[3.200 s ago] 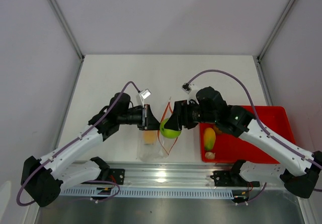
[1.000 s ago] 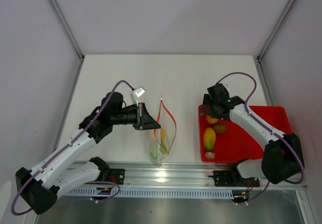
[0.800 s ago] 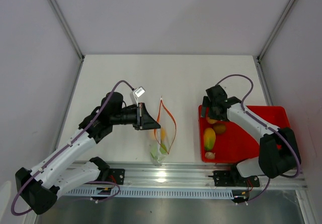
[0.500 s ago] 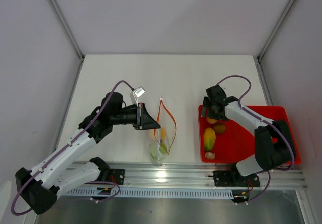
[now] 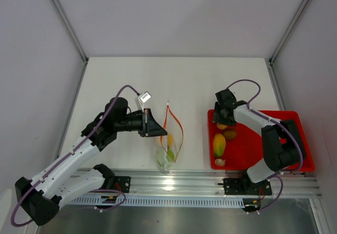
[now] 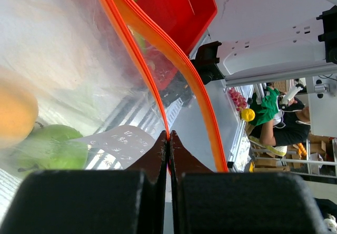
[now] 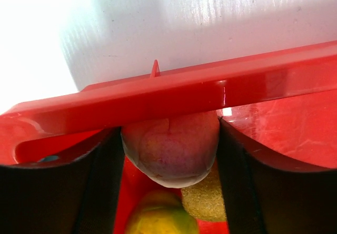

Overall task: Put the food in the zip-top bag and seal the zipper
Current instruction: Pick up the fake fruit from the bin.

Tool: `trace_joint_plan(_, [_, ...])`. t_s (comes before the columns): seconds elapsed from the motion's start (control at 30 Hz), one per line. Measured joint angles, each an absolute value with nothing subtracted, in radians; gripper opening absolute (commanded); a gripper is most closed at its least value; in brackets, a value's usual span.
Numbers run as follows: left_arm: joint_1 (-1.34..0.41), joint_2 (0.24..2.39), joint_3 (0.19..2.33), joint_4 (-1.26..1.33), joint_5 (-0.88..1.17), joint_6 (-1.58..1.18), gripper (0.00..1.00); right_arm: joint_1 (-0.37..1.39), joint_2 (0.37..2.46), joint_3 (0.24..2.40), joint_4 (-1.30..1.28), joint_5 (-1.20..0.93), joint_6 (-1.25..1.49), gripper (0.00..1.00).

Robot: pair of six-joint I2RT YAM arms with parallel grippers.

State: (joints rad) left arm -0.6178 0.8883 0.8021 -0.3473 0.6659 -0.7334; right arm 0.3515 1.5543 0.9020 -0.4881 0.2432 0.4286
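Observation:
The clear zip-top bag (image 5: 169, 149) hangs between the arms with its mouth open. My left gripper (image 5: 152, 125) is shut on one lip of the red-orange zipper (image 6: 138, 26), as the left wrist view shows (image 6: 168, 135). A green apple (image 6: 52, 147) and an orange (image 6: 16, 110) lie inside the bag. My right gripper (image 5: 221, 122) reaches into the red tray (image 5: 279, 152). In the right wrist view its fingers (image 7: 100, 192) press both sides of the pinkish peach (image 7: 168, 155). A mango (image 5: 219, 145), a brown kiwi-like ball (image 5: 230, 134) and a tiny beige piece (image 5: 219, 162) lie in the tray.
The tray's far rim (image 7: 174, 97) crosses right above the peach in the right wrist view, with the kiwi-like ball (image 7: 202, 200) and mango (image 7: 158, 215) just below it. An aluminium rail (image 5: 174, 184) runs along the table's front edge.
The apple went from the right gripper into the bag. The right arm then swung to the tray, and its fingers have narrowed onto the peach. The left arm holds still.

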Motion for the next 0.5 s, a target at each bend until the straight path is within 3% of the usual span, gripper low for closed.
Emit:
trace_joint_plan(0.07, [-0.618, 0.886, 0.801, -0.348, 0.666, -0.733, 0.00, 0.352, 1.554, 0.902, -0.486, 0.241, 0.426, 0.53])
trace_joint_plan(0.37, [-0.618, 0.883, 0.799, -0.349, 0.666, -0.734, 0.01, 0.352, 1.473, 0.898, -0.525, 0.242, 0.428, 0.00])
trace_joint_plan(0.5, [-0.618, 0.883, 0.799, -0.349, 0.666, -0.733, 0.01, 0.352, 1.362, 0.923, -0.595, 0.247, 0.428, 0.00])
